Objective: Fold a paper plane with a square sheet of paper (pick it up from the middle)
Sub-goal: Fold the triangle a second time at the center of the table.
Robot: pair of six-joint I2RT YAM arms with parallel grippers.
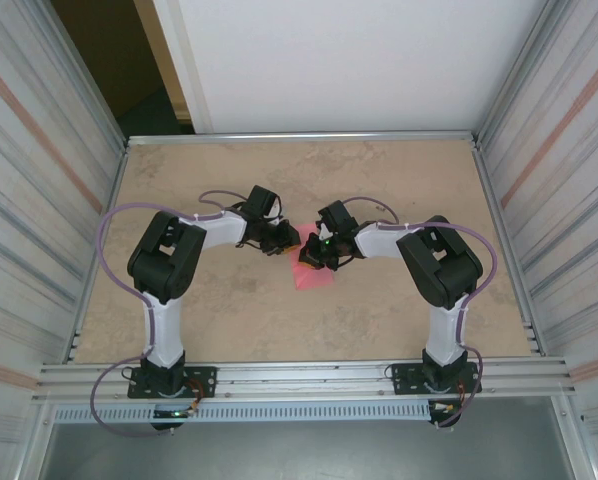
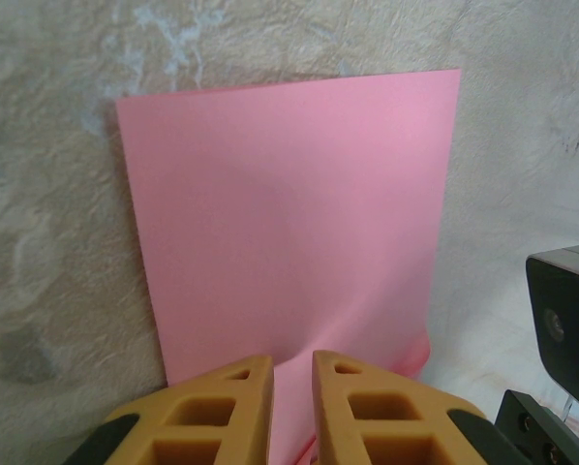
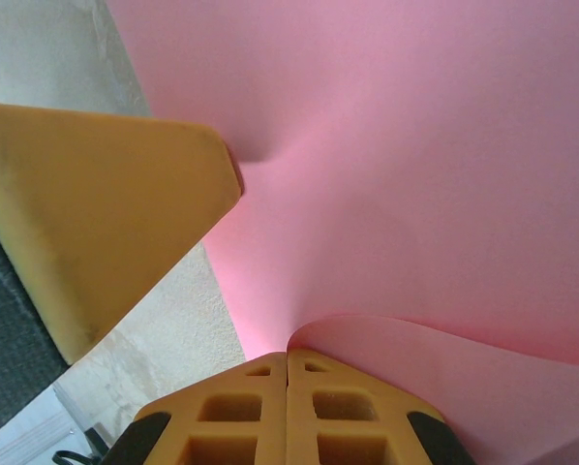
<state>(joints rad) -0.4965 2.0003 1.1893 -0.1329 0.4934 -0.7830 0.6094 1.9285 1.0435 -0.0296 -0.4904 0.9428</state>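
The square sheet of paper (image 1: 312,270) is thin and pink and lies mid-table between both arms. From the left wrist it spreads flat ahead (image 2: 289,213). My left gripper (image 2: 292,360) has its jaws nearly together, pinching a raised pucker of the sheet near its middle. My right gripper (image 3: 288,354) is shut at the sheet's edge, and the paper (image 3: 415,145) curls up from its fingertips in a lifted flap. One left finger (image 3: 106,213) shows there, pressing a dimple into the sheet. From above, the left gripper (image 1: 291,243) and the right gripper (image 1: 315,254) nearly touch over the sheet.
The table (image 1: 219,180) is beige and mottled, with ribbed metal walls on both sides and a metal rail along the near edge (image 1: 299,378). The right wrist's black housing (image 2: 565,320) sits close to the left fingers.
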